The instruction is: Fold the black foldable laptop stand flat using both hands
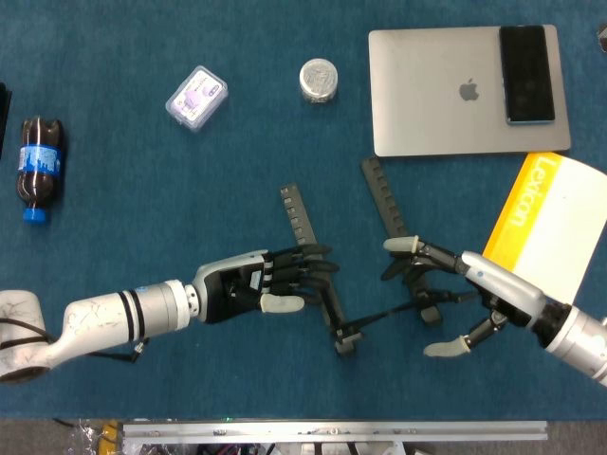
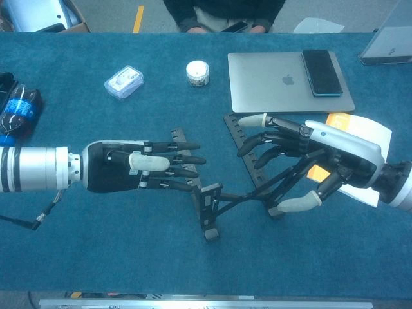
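Observation:
The black laptop stand (image 1: 343,334) lies spread open on the blue cloth as two toothed rails joined by thin cross links (image 2: 241,195). My left hand (image 1: 258,285) reaches in from the left, and its fingers (image 2: 183,161) hover above the left rail (image 1: 296,213) with the thumb on top. My right hand (image 1: 448,284) comes from the right. Its fingers (image 2: 264,138) hover spread above the right rail (image 1: 382,194), the thumb held apart below. Neither hand closes around a rail.
A closed silver laptop (image 1: 446,90) with a phone (image 1: 527,62) on it sits at the back right. A yellow book (image 1: 550,223) lies by my right arm. A round tin (image 1: 319,80), a small plastic box (image 1: 196,97) and a cola bottle (image 1: 38,166) lie further left.

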